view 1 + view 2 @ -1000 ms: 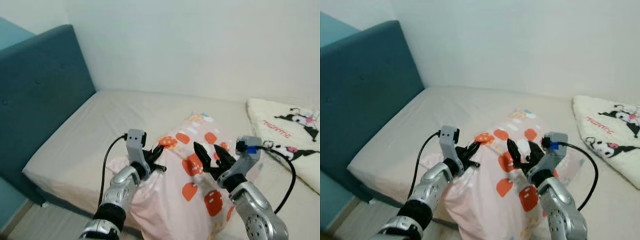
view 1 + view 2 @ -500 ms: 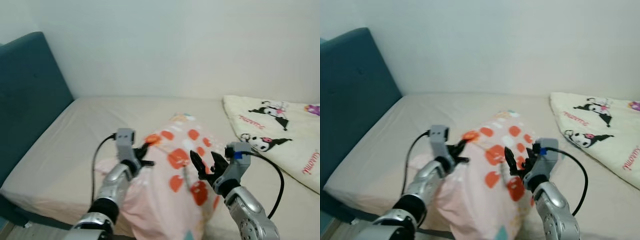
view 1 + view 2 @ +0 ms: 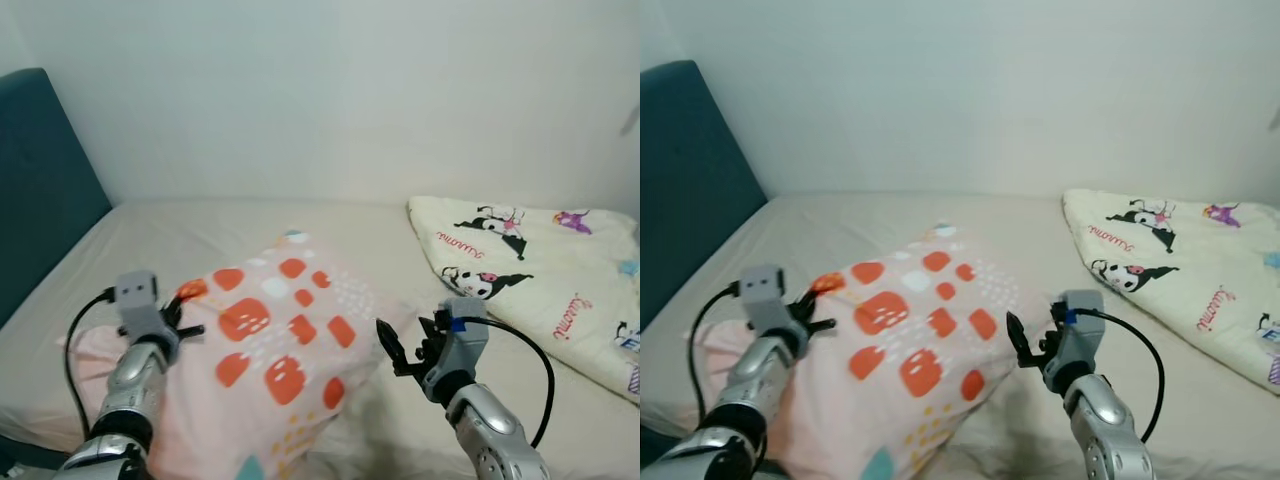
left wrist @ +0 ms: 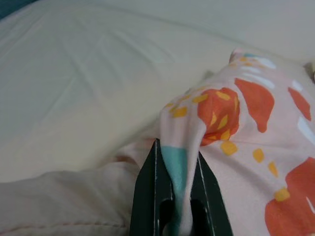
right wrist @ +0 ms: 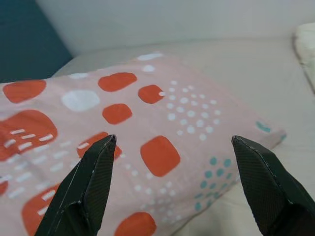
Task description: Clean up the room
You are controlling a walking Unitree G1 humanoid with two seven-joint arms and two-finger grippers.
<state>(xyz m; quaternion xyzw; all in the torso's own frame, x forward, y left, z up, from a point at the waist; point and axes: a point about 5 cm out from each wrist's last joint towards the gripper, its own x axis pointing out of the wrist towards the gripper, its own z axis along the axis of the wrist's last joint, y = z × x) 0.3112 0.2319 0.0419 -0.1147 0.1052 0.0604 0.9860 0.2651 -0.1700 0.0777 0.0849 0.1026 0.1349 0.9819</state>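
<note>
left hand clenched on pillow corner | right hand spread wide, seemingly just off pillow

1. Head stereo pair: looks fwd and down from above the near edge of the pillow; both eyes share pillow, headboard, wall and blanket beyond it.
2. L wrist cam: very close to pillow's corner, along the left gripper, facing across the sheet.
3. R wrist cam: near pillow's right edge, looking over its top between spread fingers.
</note>
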